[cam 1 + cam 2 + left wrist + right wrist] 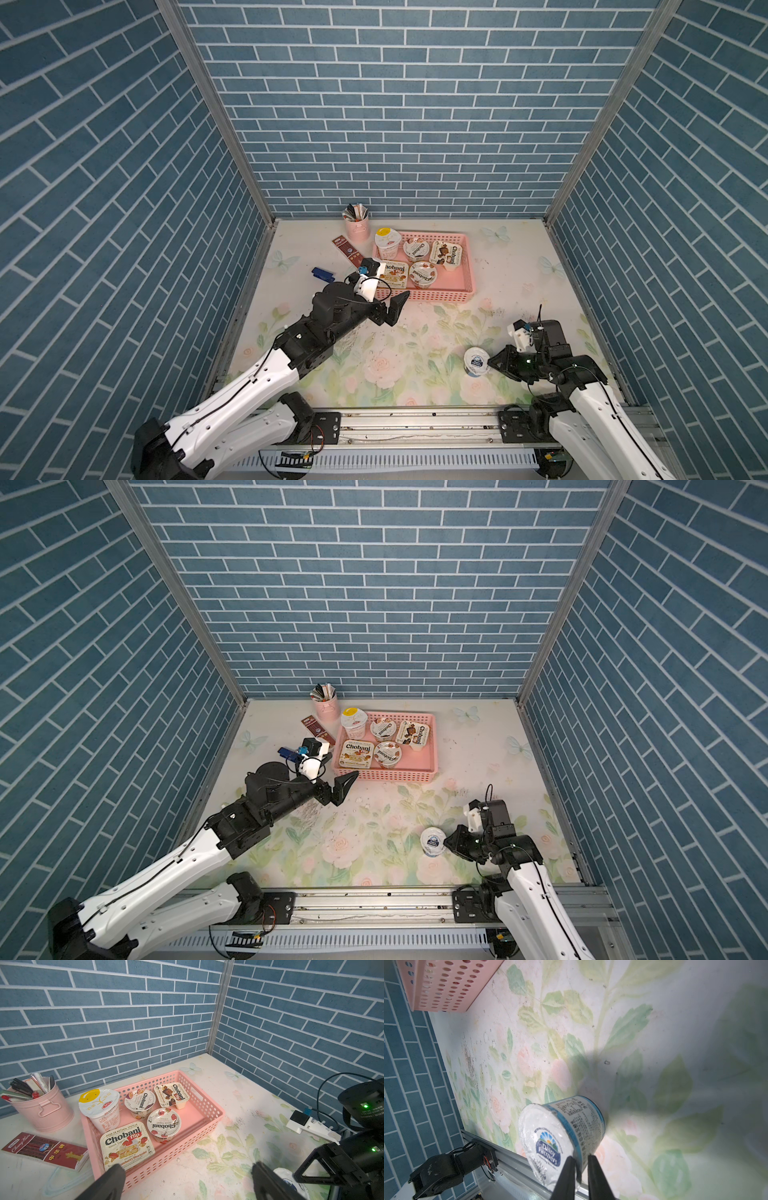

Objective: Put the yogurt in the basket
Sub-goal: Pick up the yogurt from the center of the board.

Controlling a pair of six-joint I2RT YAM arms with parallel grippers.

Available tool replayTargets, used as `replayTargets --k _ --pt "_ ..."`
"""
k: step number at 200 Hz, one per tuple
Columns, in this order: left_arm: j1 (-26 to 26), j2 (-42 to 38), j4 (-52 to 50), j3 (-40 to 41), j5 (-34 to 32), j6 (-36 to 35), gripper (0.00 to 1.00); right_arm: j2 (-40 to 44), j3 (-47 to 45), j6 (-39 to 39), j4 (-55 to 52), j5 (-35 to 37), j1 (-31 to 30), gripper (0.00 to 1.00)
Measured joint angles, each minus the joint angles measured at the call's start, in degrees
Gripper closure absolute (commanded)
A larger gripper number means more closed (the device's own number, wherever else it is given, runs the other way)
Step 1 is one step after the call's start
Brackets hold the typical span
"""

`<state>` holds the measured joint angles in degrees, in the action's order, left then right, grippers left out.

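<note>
The small yogurt cup is standing upright at the near right, lid pointing up, well apart from the basket. The right gripper is pinching its rim. The left gripper is hanging spread wide.

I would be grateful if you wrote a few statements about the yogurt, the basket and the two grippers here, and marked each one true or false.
1. Five yogurt cups sit inside the pink basket. True.
2. The right gripper pinches the rim of the small blue-white cup. True.
3. The small blue-white cup is in the basket. False: it is out on the table, near the front edge.
4. The left gripper holds a cup. False: its jaws stand open and empty, by the basket's near corner.
5. The pen holder stands inside the basket. False: it stands on the table beside the basket's far corner.
</note>
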<state>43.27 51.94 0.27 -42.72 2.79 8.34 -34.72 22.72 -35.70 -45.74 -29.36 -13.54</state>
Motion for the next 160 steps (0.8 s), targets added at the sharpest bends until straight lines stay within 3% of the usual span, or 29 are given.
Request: replayTargets --k 160 --pt "0.2 1.0 -0.5 -0.5 0.0 0.0 0.0 -1.8 2.1 0.2 0.7 -0.3 0.0 0.89"
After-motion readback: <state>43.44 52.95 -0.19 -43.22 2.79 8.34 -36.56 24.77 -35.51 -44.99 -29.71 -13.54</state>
